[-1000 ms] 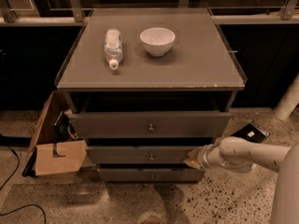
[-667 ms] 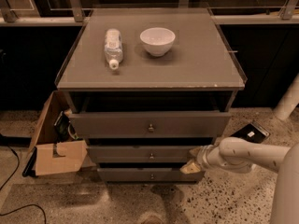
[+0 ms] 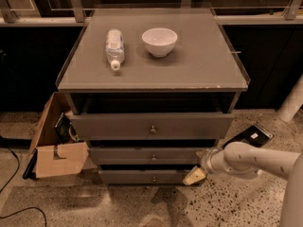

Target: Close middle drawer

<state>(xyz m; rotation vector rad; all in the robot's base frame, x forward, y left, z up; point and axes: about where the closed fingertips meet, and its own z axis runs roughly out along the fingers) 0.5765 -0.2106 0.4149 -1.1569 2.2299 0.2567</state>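
Three drawers stand stacked in the cabinet, all pulled out a little. The middle drawer (image 3: 137,156) has a low front and a small round knob, and sits between the taller top drawer (image 3: 118,126) and the bottom drawer (image 3: 132,177). A dark gap shows above its front, so it is not yet shut.

The gripper (image 3: 195,175) lies at about 4 o'clock from the middle drawer's knob. It is just under the right end of that front, over the right end of the bottom drawer's front. Contact with either front cannot be told. The arm (image 3: 255,160) comes in from 3 o'clock.

Since a second ago the gripper has moved slightly at the same height, and now shows just below the middle drawer's front. The drawer itself has not shifted.

The gripper shows as one pale wedge; it is fully open, and nothing is seen held.

On the cabinet top (image 3: 189,65) a plastic bottle (image 3: 114,48) lies on its side, with a white bowl (image 3: 159,40) just beside it at 3 o'clock. A cardboard box (image 3: 57,150) is on the floor at 9 o'clock of the drawers.
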